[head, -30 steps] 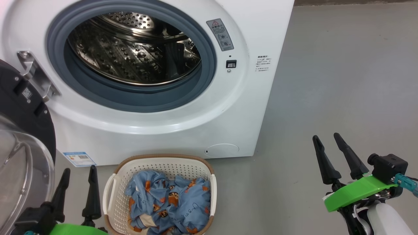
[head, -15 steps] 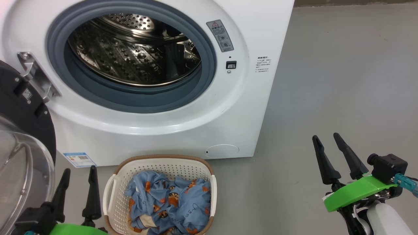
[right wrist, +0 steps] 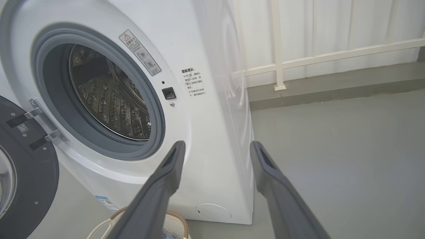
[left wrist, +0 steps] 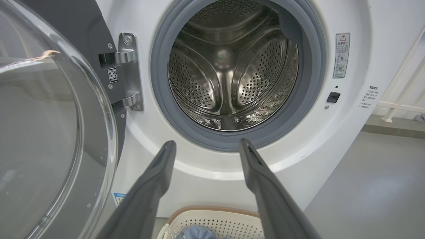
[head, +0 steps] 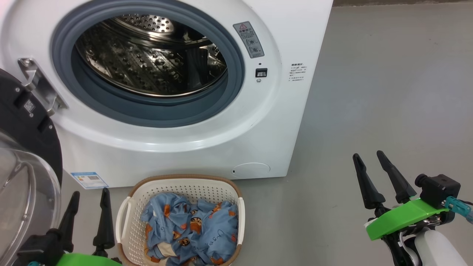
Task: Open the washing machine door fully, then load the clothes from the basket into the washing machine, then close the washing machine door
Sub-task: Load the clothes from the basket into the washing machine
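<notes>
Door (head: 26,122) noted fully open. Clothes (head: 192,229) left in basket (head: 192,187), betw. L and R jaws, both held wide, empty. Loading, closing outstanding.

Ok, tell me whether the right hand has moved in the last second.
No. The right hand keeps its place relative to the washing machine; the slight leftward drift is the whole picture's.

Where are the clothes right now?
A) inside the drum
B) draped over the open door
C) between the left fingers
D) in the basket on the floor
D: the clothes lie heaped in the basket before the washing machine; its drum shows bare steel.
</notes>
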